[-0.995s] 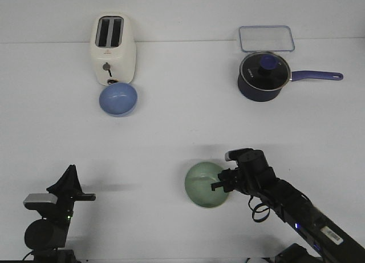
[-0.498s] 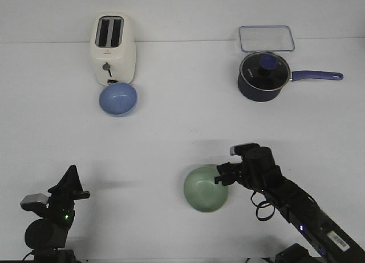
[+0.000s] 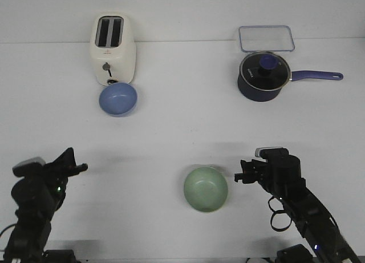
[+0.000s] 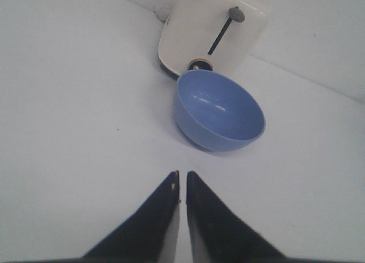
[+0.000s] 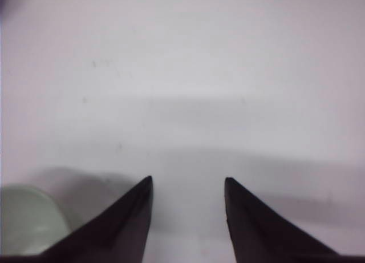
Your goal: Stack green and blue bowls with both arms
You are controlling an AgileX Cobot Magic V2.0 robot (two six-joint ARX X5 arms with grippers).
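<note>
The pale green bowl (image 3: 205, 189) sits upright on the white table near the front middle. Its edge shows in the right wrist view (image 5: 25, 217). My right gripper (image 3: 239, 176) is open and empty, just to the right of the bowl and apart from it; the right wrist view (image 5: 188, 183) shows bare table between the jaws. The blue bowl (image 3: 118, 98) sits at the back left, right in front of the toaster. My left gripper (image 3: 80, 168) is shut and empty at the front left, pointing toward the blue bowl (image 4: 219, 110), well short of it (image 4: 182, 174).
A cream toaster (image 3: 113, 49) stands just behind the blue bowl and also shows in the left wrist view (image 4: 211, 29). A dark navy saucepan (image 3: 262, 75) with lid and long handle is at the back right. A clear lidded box (image 3: 266, 39) lies behind it.
My right gripper has let go of the green bowl's rim and drawn back to the right. The bowl stayed on the table. My left arm has shifted left and risen.
</note>
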